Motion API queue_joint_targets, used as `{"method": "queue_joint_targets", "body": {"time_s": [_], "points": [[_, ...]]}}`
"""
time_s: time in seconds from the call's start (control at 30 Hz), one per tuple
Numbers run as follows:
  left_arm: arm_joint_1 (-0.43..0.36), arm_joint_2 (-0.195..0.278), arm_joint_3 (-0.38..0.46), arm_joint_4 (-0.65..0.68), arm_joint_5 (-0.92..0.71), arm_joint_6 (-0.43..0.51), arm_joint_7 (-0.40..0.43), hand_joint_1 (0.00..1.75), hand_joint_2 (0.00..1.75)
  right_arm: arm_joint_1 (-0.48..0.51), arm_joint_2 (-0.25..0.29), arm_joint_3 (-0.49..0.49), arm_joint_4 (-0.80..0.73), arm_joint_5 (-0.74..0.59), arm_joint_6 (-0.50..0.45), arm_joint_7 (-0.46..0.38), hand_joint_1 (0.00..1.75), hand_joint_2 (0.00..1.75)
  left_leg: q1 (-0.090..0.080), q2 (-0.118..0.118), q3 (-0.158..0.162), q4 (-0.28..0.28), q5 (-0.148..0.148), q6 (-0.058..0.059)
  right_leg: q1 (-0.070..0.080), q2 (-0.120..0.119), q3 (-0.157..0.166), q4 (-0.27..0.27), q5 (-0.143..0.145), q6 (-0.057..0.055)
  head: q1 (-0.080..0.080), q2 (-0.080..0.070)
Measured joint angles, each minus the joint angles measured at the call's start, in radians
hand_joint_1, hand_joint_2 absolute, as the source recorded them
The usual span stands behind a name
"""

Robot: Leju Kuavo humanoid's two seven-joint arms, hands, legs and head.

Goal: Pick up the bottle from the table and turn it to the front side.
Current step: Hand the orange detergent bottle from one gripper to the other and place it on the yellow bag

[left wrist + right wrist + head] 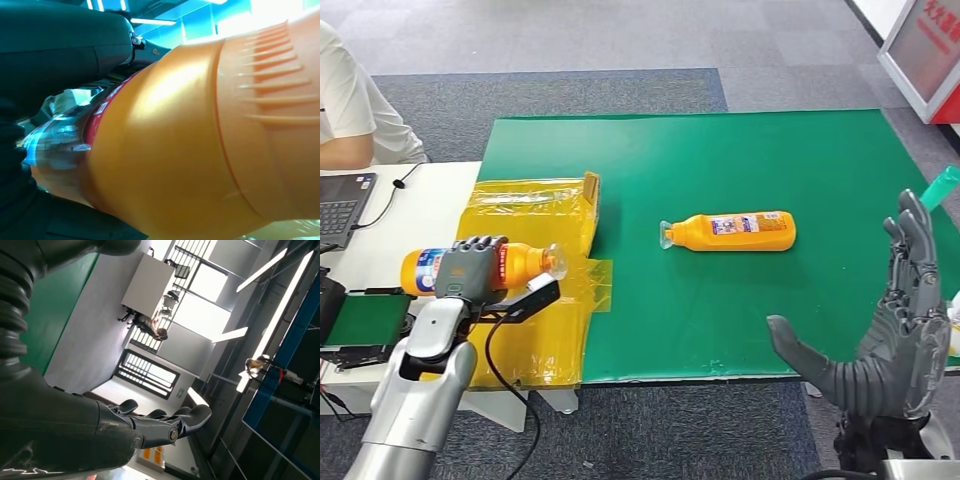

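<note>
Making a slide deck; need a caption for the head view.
Left hand holds one orange bottle; another bottle lies on the green mat.

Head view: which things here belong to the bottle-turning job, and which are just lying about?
Job: orange plastic bottle gripped by left hand; second orange bottle lying on green mat; open right hand.

Lying about: yellow plastic sheet, laptop.

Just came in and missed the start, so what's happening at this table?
The left hand holds an orange bottle on its side above the yellow plastic sheet. A second orange bottle lies on its side on the green mat, label showing. The right hand is raised, open, holding nothing. A person sits at a laptop nearby.
</note>
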Motion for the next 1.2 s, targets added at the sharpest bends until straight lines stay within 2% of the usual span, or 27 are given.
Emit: {"method": "queue_joint_targets", "body": {"time_s": [0.2, 0.4, 0.93, 1.2], "points": [[-0.005, 0.002, 0.066, 0.009, 0.000, 0.001, -0.014, 1.75, 1.75, 0.005, 0.000, 0.000, -0.018, 0.000, -0.005, 0.000, 0.00, 1.75, 0.000, 0.000, 0.000, 0.000, 0.000, 0.000, 0.000, 0.000, 0.000, 0.000, 0.000, 0.000, 0.000, 0.000], [-0.005, -0.001, 0.088, 0.014, 0.000, 0.007, -0.034, 1.75, 1.75, 0.006, 0.000, 0.000, -0.023, 0.000, -0.006, 0.001, 0.00, 1.75, 0.000, 0.000, 0.000, 0.000, 0.000, 0.000, 0.000, 0.000, 0.000, 0.000, 0.000, 0.000, 0.000, 0.000], [-0.030, -0.029, 0.089, 0.042, 0.000, 0.018, -0.040, 1.75, 1.75, 0.005, -0.001, 0.000, -0.023, 0.000, -0.008, 0.001, 0.00, 1.75, 0.000, 0.000, 0.000, 0.000, 0.000, 0.000, 0.000, 0.000, 0.000, 0.000, 0.000, 0.000, 0.000, 0.000], [-0.063, -0.043, 0.051, 0.069, 0.000, 0.018, -0.026, 1.75, 1.75, 0.005, -0.001, 0.001, -0.025, -0.003, -0.012, 0.001, 0.00, 1.75, 0.000, 0.000, 0.000, 0.000, 0.000, 0.000, 0.000, 0.000, 0.000, 0.000, 0.000, 0.000, 0.000, 0.000]]}}
